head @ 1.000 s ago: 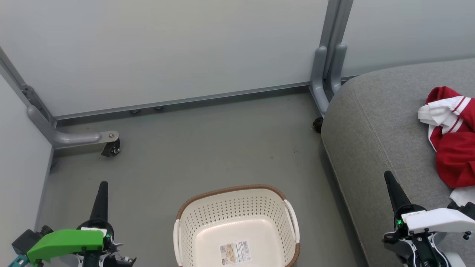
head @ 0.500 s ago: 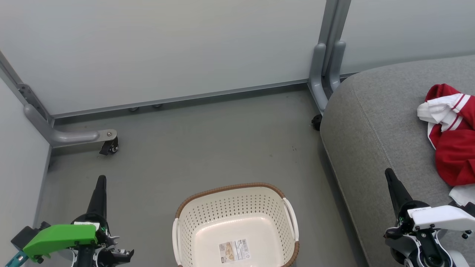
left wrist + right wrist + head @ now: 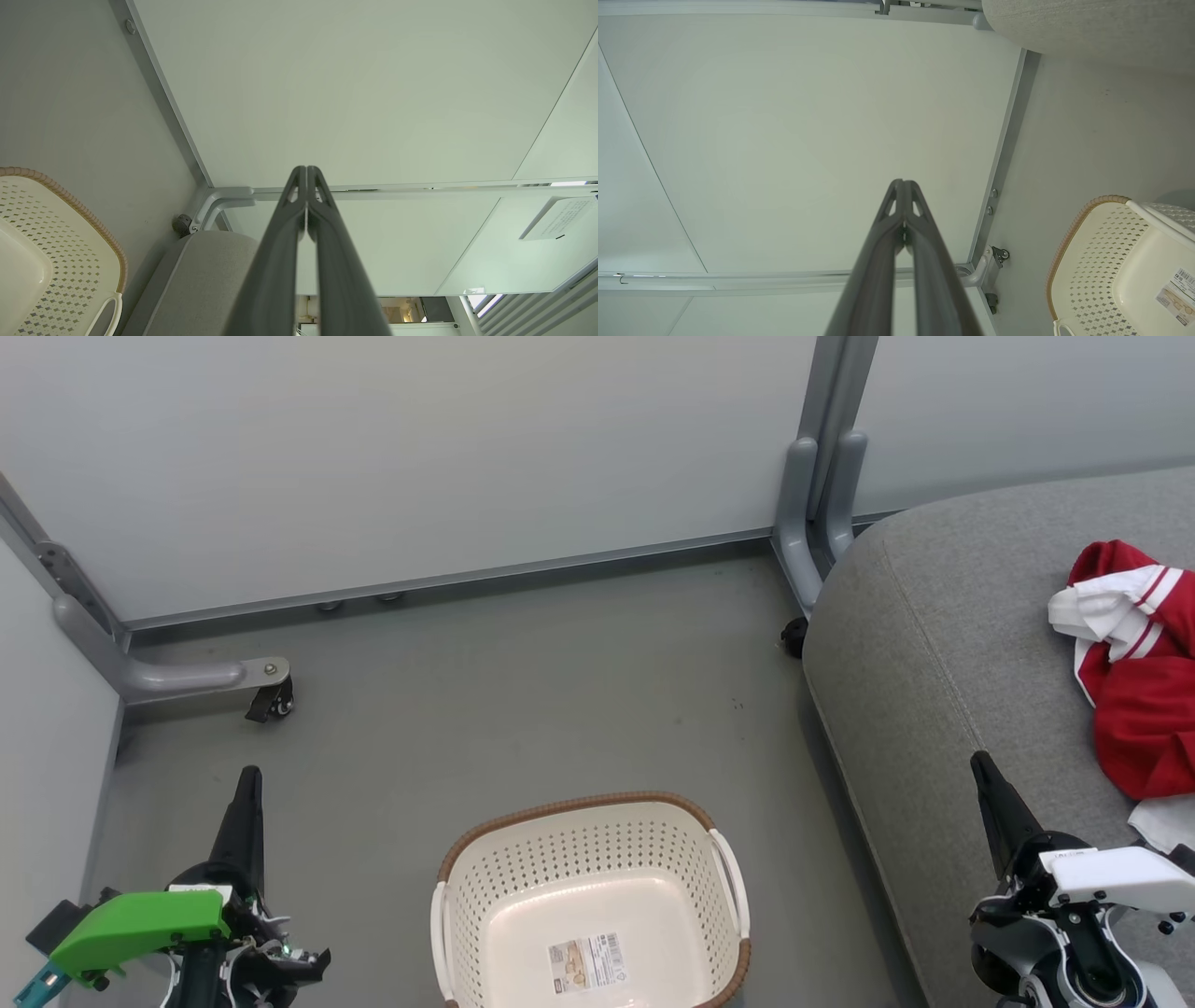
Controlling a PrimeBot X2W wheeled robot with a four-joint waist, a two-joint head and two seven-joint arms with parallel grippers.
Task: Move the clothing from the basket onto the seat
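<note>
The cream basket (image 3: 695, 831) with a brown rim stands on the floor at the bottom centre, holding nothing but a paper label (image 3: 586, 963). Red and white clothing (image 3: 1134, 681) lies crumpled on the grey seat (image 3: 943, 653) at the right edge. My left gripper (image 3: 248, 778) is shut and holds nothing, left of the basket over the floor. My right gripper (image 3: 979, 765) is shut with nothing in it, over the seat's front part, left of the clothing. The wrist views show each gripper's fingers (image 3: 306, 173) (image 3: 902, 186) pressed together, with the basket (image 3: 70, 242) (image 3: 1101, 252) at the side.
Pale partition panels (image 3: 420, 457) stand behind on grey frame feet with castors (image 3: 271, 702), one at the left and one post (image 3: 822, 504) beside the seat's corner. Bare grey floor (image 3: 523, 700) lies between the basket and the panels.
The whole head view has shifted slightly, so the camera moved. Both grippers stay shut, and basket and clothing keep their places.
</note>
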